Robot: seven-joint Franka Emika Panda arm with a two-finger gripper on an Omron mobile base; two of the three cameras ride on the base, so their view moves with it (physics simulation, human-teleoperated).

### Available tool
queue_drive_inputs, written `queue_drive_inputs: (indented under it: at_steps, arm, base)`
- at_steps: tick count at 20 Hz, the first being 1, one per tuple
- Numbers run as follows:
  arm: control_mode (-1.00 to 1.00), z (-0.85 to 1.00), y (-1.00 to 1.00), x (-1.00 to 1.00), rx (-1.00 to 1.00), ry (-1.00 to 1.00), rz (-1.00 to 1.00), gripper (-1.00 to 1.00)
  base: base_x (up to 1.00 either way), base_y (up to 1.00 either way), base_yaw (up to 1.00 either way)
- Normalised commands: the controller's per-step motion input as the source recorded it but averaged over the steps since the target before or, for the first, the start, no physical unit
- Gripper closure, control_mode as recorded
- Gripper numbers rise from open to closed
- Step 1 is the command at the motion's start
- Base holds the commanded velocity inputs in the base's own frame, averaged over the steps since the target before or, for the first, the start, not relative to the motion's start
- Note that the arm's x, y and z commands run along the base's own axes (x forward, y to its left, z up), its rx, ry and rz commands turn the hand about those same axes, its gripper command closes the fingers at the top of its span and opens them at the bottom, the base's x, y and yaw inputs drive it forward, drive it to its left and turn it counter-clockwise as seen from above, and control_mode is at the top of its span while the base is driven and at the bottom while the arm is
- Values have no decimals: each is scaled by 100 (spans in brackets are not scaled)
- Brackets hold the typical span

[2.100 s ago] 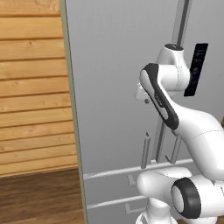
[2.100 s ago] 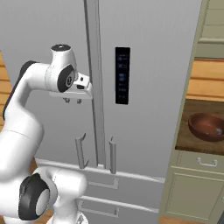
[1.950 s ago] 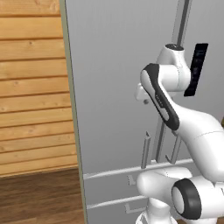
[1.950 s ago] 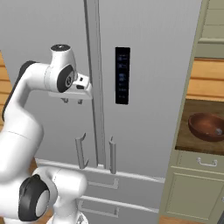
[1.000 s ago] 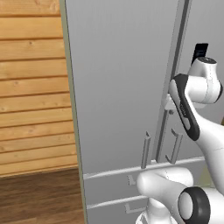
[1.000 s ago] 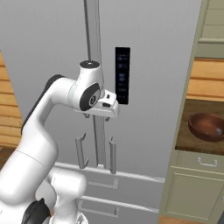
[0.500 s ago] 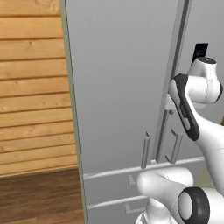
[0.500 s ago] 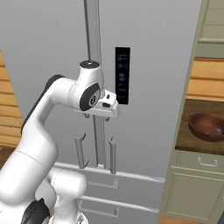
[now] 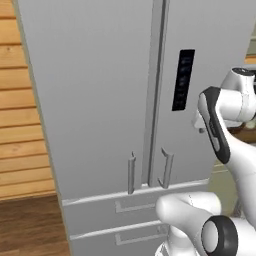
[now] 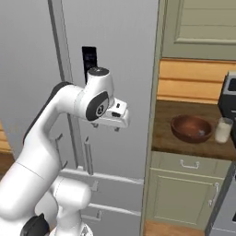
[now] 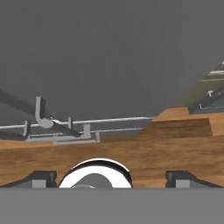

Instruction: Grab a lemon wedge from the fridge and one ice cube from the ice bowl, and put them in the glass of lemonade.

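- Left base view: tall light-grey French-door fridge (image 9: 100,100) fills the frame, doors closed, slim vertical handles (image 9: 159,75) at centre; reach the ice bowl first.
- Right base view: hand (image 10: 115,116) mid-frame, beside the fridge; reddish-brown wooden bowl (image 10: 191,128) and small glass of pale lemonade (image 10: 223,130) on the counter (image 10: 161,133), right.
- Hand view: fingertips (image 11: 41,178) wide apart, empty; square them to an ice cube before closing.

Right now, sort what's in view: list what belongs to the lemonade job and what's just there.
For the job:
fridge, doors shut
ice bowl on the counter
glass of lemonade beside it
pincer, open, empty

Just there:
beige cabinet
dark appliance
wood-plank wall
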Motion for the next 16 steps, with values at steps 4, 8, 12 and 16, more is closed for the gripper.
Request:
queue_drive_inputs:
  at_steps: [4, 8, 12, 16]
  arm:
    - [100, 0, 0, 0, 0, 0, 0, -100]
    - [100, 0, 0, 0, 0, 0, 0, -100]
    - [100, 0, 0, 0, 0, 0, 0, -100]
    - [100, 0, 0, 0, 0, 0, 0, -100]
  base:
    - [10, -100, 0]
    - [4, -100, 0]
    - [20, -100, 0]
    - [83, -83, 0]
